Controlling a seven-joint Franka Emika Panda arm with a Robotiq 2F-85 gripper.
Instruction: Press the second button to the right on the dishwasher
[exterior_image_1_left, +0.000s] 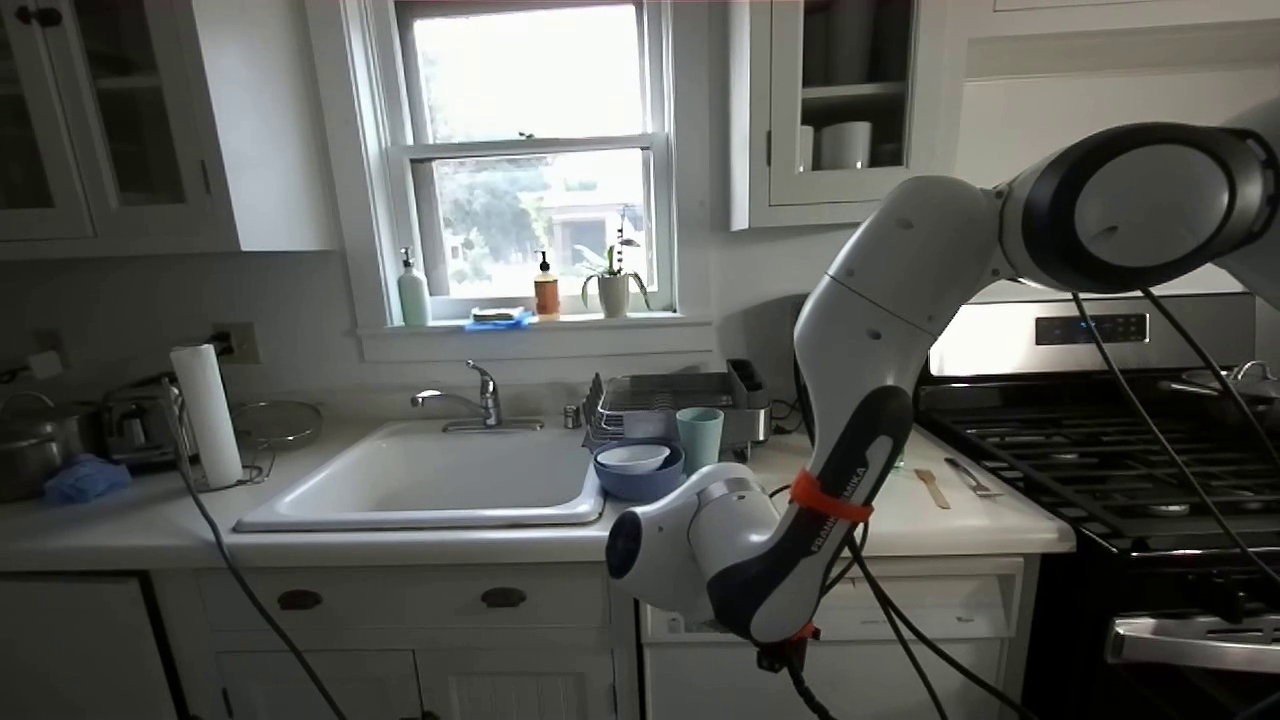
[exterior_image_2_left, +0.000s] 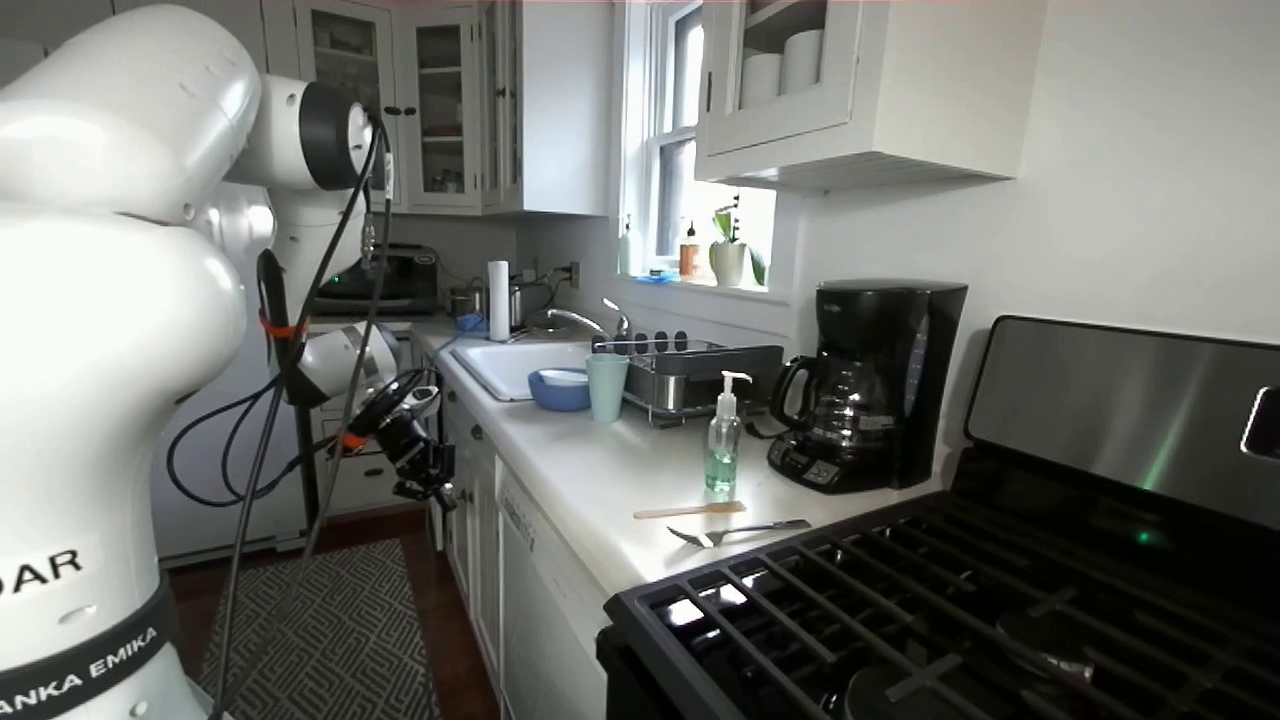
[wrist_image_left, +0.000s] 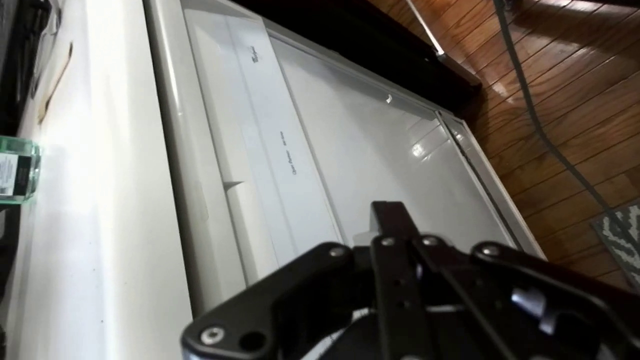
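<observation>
Blocking part of the dishwasher (wrist_image_left: 352, 135) in the wrist view, the gripper (wrist_image_left: 394, 217) has its jaws pressed together, though contact is hard to judge. The dishwasher sits under the counter (exterior_image_1_left: 985, 528) beside the stove (exterior_image_1_left: 1180, 575), partly hidden by the arm (exterior_image_1_left: 865, 305) in an exterior view, its middle lettering (wrist_image_left: 288, 154) too small to read.

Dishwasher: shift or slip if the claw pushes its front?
The dishwasher probably won't shift or tip: it sits fitted under the counter. Its front looks flat and shows glare, so a glancing push from the claw may skid.
</observation>
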